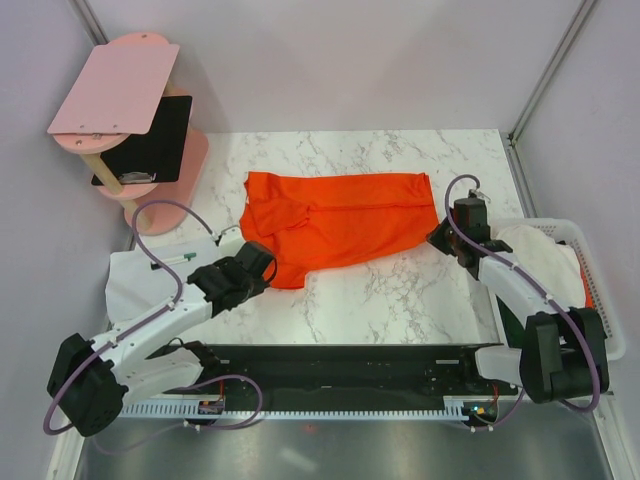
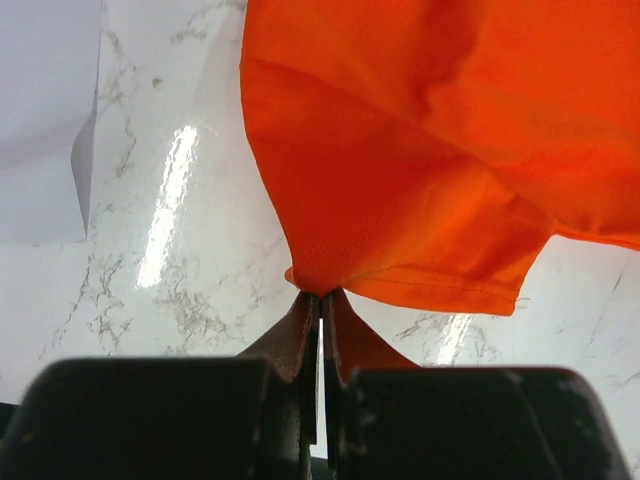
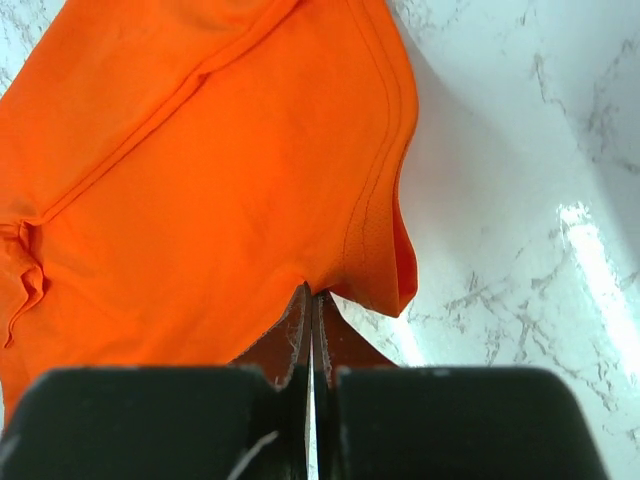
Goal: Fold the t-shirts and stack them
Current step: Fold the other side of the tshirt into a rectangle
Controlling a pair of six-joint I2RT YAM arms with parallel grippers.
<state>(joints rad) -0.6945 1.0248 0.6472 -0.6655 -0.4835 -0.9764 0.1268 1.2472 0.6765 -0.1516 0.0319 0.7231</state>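
Note:
A bright orange-red t-shirt (image 1: pixel 335 225) lies spread across the middle of the marble table. My left gripper (image 1: pixel 262 260) is shut on its near left corner, which shows pinched at the fingertips in the left wrist view (image 2: pixel 321 293). My right gripper (image 1: pixel 438 235) is shut on the shirt's near right edge, pinched in the right wrist view (image 3: pixel 311 292). A white shirt (image 1: pixel 540 262) lies in the basket at the right. A white sheet of paper lies at the table's left edge under my left arm.
A white basket (image 1: pixel 600 290) stands at the right edge. A pink shelf stand (image 1: pixel 120 95) with a flat black panel (image 1: pixel 150 140) stands at the back left corner. Grey walls close in the table on the sides.

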